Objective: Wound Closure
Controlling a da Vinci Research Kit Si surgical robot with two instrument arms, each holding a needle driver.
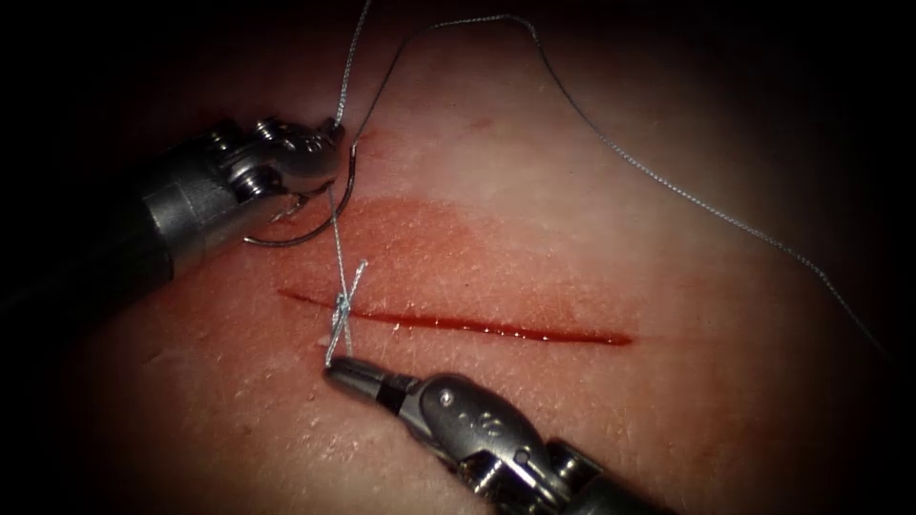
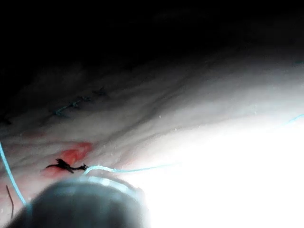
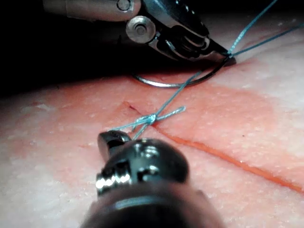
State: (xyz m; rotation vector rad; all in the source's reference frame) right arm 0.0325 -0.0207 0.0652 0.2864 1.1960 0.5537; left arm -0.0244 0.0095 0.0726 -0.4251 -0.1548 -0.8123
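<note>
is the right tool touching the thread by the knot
Touching. In the endoscope view the right tool has its jaws shut on the thread just below the knot; the strand ends at its tip with no gap.

Tissue (image 1: 592, 219) pale pink, red-stained around dark red cut (image 1: 496, 329); thread (image 1: 668, 186) grey-blue, braided; needle (image 1: 315, 224) dark metal.

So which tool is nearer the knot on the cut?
Right. The right tool sits just below the knot, shut on a thread end. The left tool is farther up, holding the thread.
</note>
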